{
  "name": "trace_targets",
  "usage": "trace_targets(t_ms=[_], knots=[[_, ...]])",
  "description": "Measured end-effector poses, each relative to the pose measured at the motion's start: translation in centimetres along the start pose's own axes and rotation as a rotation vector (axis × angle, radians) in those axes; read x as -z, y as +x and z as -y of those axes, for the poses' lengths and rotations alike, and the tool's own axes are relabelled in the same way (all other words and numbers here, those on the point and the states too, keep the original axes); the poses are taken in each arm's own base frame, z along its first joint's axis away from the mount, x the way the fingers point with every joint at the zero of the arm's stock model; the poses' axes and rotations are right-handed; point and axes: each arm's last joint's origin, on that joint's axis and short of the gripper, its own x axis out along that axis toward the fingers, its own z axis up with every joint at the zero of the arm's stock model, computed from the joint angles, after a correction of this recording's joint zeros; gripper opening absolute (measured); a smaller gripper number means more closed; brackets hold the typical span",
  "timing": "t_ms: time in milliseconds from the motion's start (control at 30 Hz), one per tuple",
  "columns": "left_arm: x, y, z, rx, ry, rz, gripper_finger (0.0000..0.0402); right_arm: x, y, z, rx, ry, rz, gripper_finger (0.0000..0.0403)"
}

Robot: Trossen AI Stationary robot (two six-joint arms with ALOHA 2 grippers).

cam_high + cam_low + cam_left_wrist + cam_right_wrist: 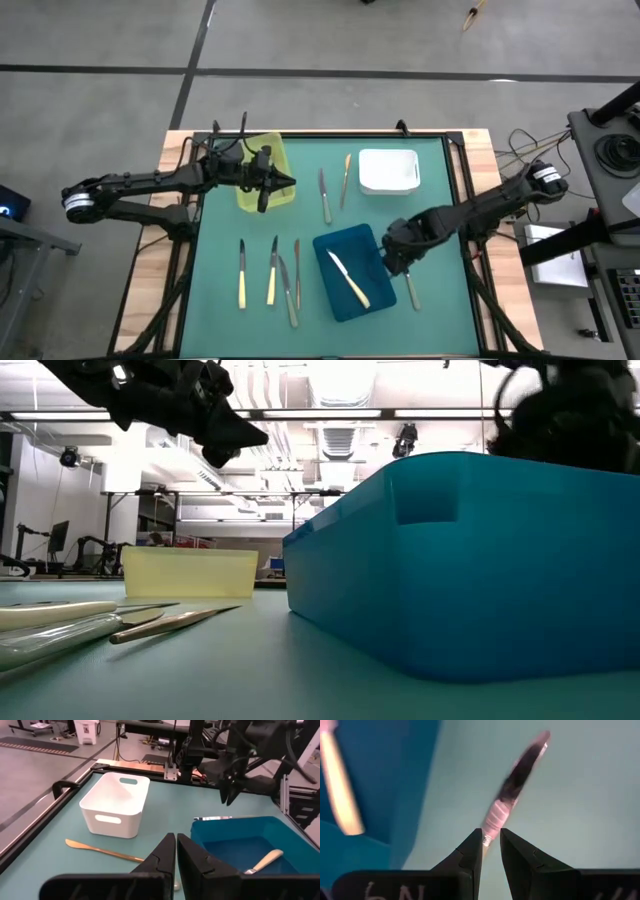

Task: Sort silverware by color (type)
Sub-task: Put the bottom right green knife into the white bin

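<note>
A silver knife point(413, 292) point(517, 775) lies on the green mat just right of the blue tray point(340, 305). My right gripper point(403, 265) point(491, 837) points down over its middle, fingers a narrow gap apart, and that part shows in the gap. A cream-handled knife point(348, 278) point(265, 861) lies in the blue tray. Two cream-handled knives point(240, 272) point(271, 272), a silver one point(288, 290) and a copper one point(297, 262) lie left of that tray. My left gripper point(290, 183) point(176, 836) hovers shut over the yellow tray point(270, 150). My right gripper stands over the silver knife's middle, coming from above. Whether its fingertips touch the knife, I cannot tell. My left gripper touches nothing.
The white tray point(388, 170) point(115, 805) stands at the far side of the mat. A silver knife point(324, 195) and a gold one point(345, 180) point(100, 849) lie between it and the yellow tray. A silver knife lies right of the blue tray.
</note>
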Motion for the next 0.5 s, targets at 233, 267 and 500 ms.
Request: trace_targets(t_ms=[233, 267, 500], knots=[[0.0, 0.0, 0.0, 0.0, 0.0, -0.001, 0.0, 1.7, 1.8, 0.8, 0.043, 0.059, -0.021, 0.0059], [0.0, 0.0, 0.0, 0.0, -0.001, -0.002, 0.0, 1.9, 1.9, 0.8, 0.04, 0.064, -0.021, 0.0059], [0.1, 0.0, 0.0, 0.0, -0.002, -0.004, 0.0, 2.4, 2.3, 0.4, 0.002, 0.074, -0.037, 0.008]])
